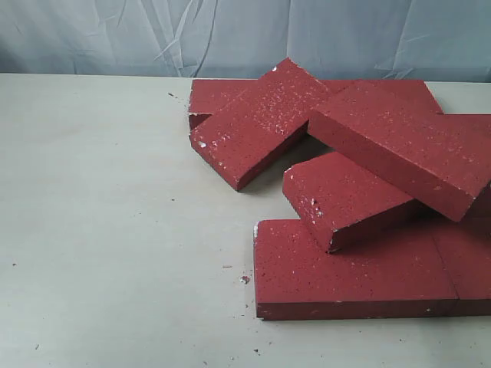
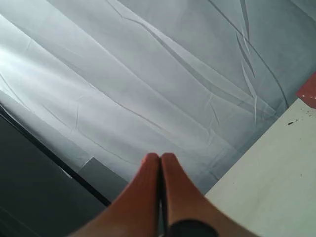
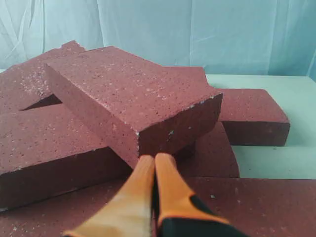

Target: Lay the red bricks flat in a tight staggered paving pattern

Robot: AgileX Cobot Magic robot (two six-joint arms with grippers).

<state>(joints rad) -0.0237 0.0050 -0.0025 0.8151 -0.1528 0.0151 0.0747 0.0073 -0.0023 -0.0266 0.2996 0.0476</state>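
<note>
My right gripper (image 3: 154,159) is closest to the work. Its orange fingers are pressed together with nothing between them. In the right wrist view the tips sit just short of the chipped end face of the top brick (image 3: 133,98); I cannot tell whether they touch it. My left gripper (image 2: 159,157) is also closed and empty. It points at the wrinkled cloth (image 2: 148,74) past the table edge, and only a corner of one brick (image 2: 308,91) shows in its view.

In the exterior view the red bricks (image 1: 345,192) lie heaped in the right half of the frame on the pale table (image 1: 115,230).

- **Lower right, nearest:** the front brick (image 1: 345,268) lies flat. A second flat brick (image 1: 472,261) butts against its right end and is cut off by the frame edge. A few crumbs (image 1: 244,280) lie just left of the front brick.
- **On the front brick:** a leaning brick (image 1: 345,195) rests on it at a tilt, with its near corner over the front brick's top face.
- **Across the leaning brick:** the top brick (image 1: 406,142) lies at a slant, running from the centre toward the right edge.
- **Upper centre, farther back:** a speckled brick (image 1: 257,123) sits askew, propped on a rear brick (image 1: 215,93) that lies flat under it.

Pale blue cloth (image 1: 230,34) hangs behind the table along the top of the frame.
</note>
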